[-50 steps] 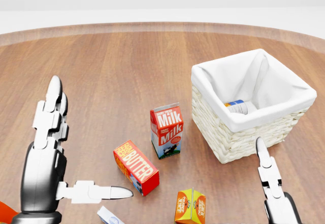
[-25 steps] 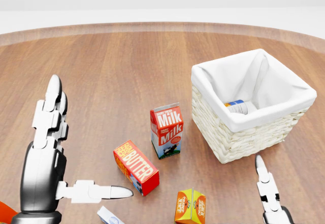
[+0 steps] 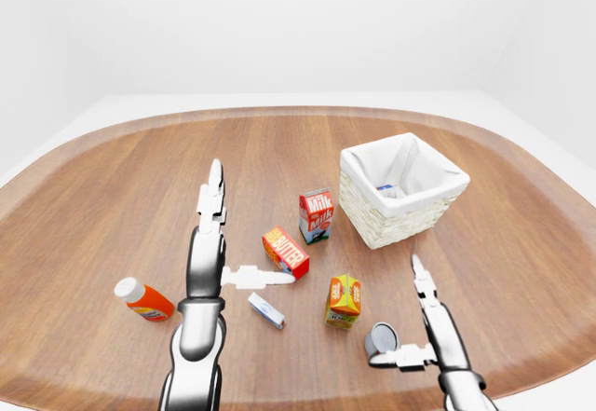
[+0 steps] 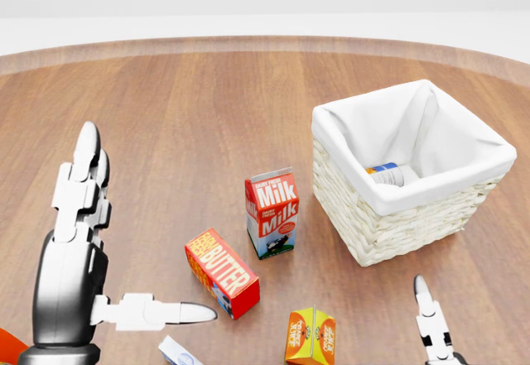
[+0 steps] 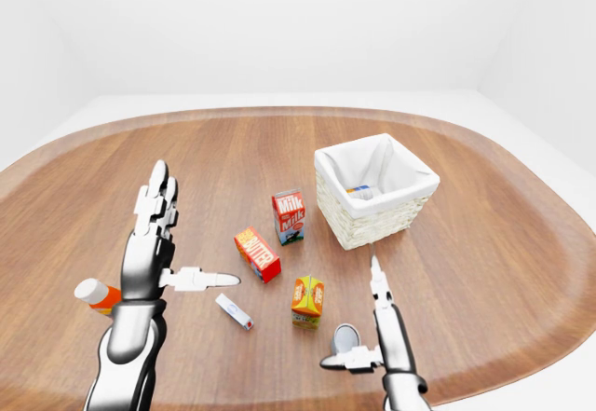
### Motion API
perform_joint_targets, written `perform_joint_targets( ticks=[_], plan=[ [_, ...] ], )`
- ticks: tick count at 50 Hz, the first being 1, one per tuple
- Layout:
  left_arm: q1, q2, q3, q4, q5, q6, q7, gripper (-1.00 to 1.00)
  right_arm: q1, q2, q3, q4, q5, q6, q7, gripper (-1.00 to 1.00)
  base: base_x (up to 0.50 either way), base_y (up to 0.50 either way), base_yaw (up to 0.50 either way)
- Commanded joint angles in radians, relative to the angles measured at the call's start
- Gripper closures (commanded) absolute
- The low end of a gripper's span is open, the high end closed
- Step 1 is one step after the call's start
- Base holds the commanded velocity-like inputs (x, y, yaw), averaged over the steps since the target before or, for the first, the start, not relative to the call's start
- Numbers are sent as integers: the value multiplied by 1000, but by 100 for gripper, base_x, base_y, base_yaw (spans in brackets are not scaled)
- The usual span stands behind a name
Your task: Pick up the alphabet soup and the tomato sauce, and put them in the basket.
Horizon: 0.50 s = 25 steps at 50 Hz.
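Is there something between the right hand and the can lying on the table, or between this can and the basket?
Nothing visible blocks either path. The right hand is open right beside the can, its thumb at the can's lower edge. Between the can and the basket there is only bare table; the orange carton stands left of that path.

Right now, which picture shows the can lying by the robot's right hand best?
The left-eye view: the can lies on its side, whole, beside the open right hand. The right-eye view shows it too, a bit smaller. The head view misses it below its bottom edge.
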Motion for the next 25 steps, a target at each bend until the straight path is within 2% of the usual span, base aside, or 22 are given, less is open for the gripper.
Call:
perform_joint_targets(
  ticks=[1, 25],
  plan=[
    [3, 1, -2, -1, 2, 0, -2, -100, -13, -4, -1, 31, -19, 0, -20, -100, 0, 0, 0],
    [3, 1, -3, 1, 2, 0, -1, -100, -41, -18, 8, 125, -68, 0, -74, -100, 0, 0, 0]
  ],
)
